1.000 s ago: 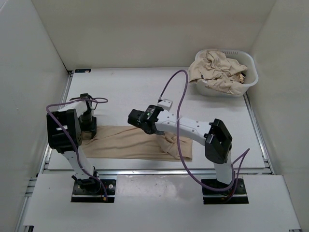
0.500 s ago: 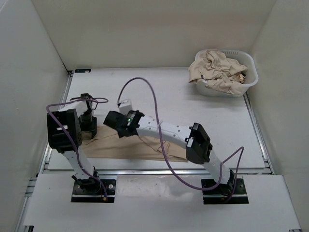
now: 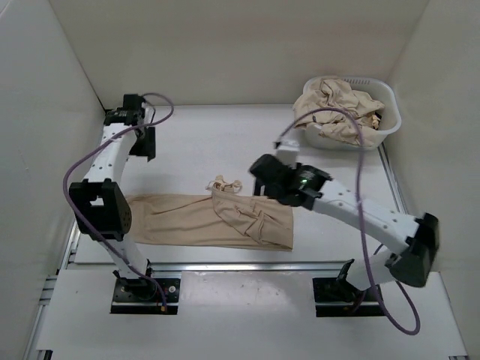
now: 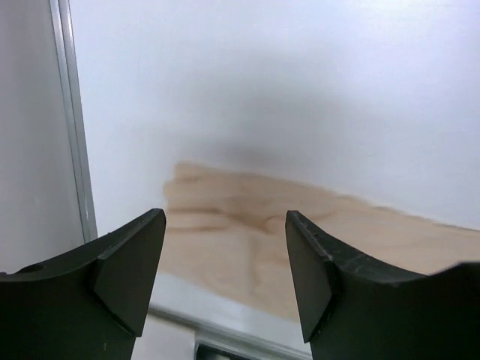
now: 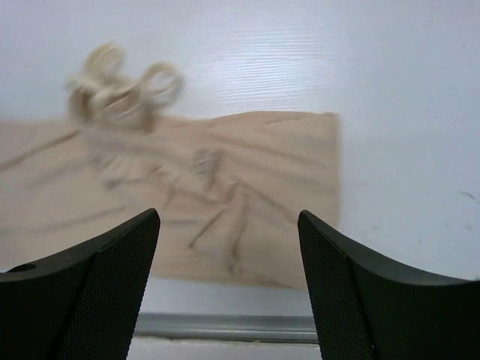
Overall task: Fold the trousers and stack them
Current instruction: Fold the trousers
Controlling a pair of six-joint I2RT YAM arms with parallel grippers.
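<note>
Beige-tan trousers (image 3: 210, 220) lie flat along the table's (image 3: 225, 142) near edge, untouched. The right gripper (image 3: 264, 174) hovers spread above their right end; the left gripper (image 3: 142, 142) hangs spread toward the far left corner. More trousers fill the basket (image 3: 386, 127) far right.

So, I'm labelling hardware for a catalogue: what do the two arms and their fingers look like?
Both arms have white links with black joint housings and a purple cable looping along each. The left gripper and right gripper have broad, matte black fingers, the right pair finely dotted.
</note>
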